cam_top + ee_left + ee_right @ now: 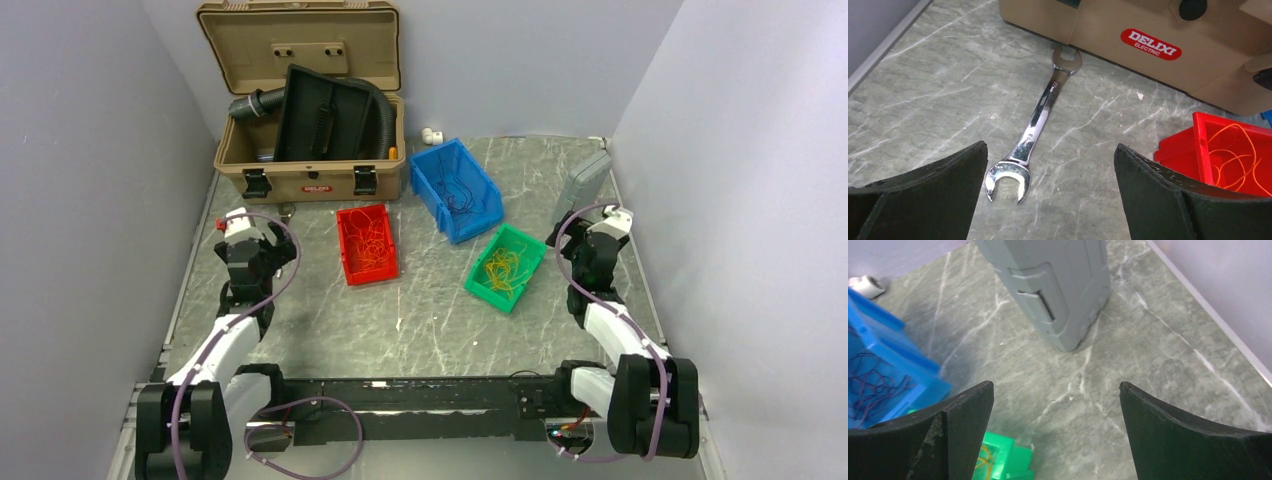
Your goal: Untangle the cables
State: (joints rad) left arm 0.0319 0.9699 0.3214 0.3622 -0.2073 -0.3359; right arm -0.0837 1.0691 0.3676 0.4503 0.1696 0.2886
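Both wide open, empty: left end effector (1050, 150), right end effector (1055, 387). The cables (368, 245) sit tangled in red bin (370, 279), blue bin (476, 229), green bin (492, 296). Risk: pinch catches several strands, drags bin.

Grey-green stone-look tabletop (430, 330), white veins all over. Red plastic bin (343, 248) holds thin orange wires (370, 245). Blue plastic bin (470, 228) holds dark purple thin wires (458, 190). Green plastic bin (490, 293) holds thin yellow wires (503, 265). Tan hard plastic case (310, 182) at far left corner, red oval label (1150, 44) with white lettering. Shiny silver metal wrench (1040, 112). Plain grey plastic box (1058, 290) near right edge.
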